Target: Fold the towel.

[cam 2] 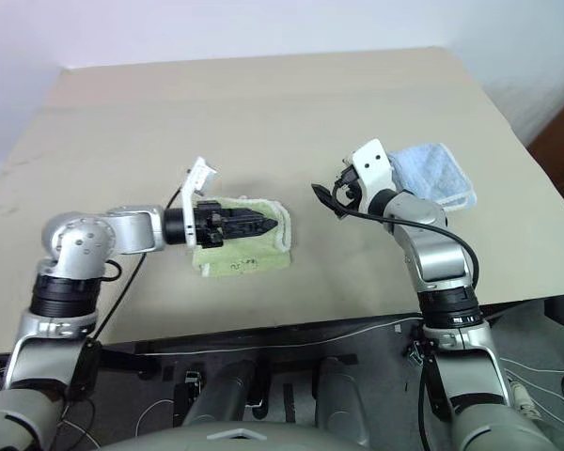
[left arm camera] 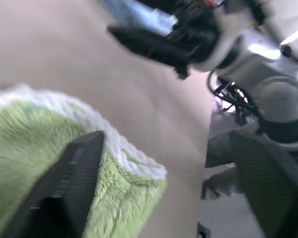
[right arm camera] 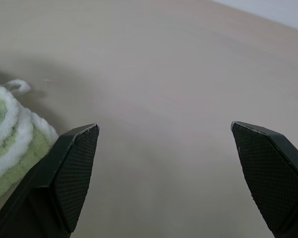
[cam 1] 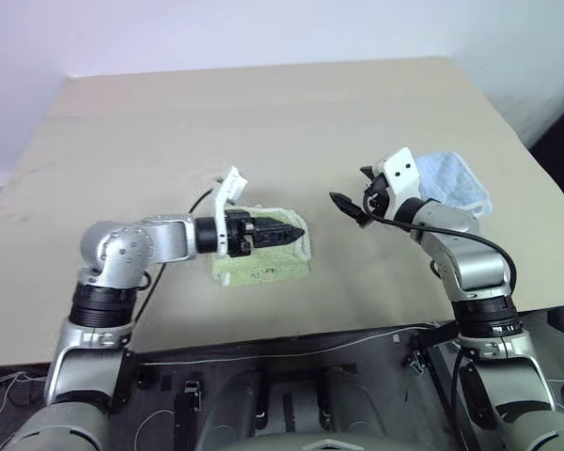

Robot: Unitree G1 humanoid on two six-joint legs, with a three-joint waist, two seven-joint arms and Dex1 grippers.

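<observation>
Folded towel (cam 1: 263,268) beneath open left jaws.

Silver-grey metal shells run along both arms, rounded at the joints, with black ribbed rings banding the upper segments. The left gripper (cam 1: 296,232) ends in two black fingers (left arm camera: 72,186), wedge-shaped with a fine cross-hatched texture on the pads. A white bracket sits on its wrist, a thin black cable looping behind it. The right gripper (cam 1: 343,204) has the same black textured fingers (right arm camera: 74,171), a white block with two dark dots on its wrist, and a thick black cable arcing over the silver forearm.
</observation>
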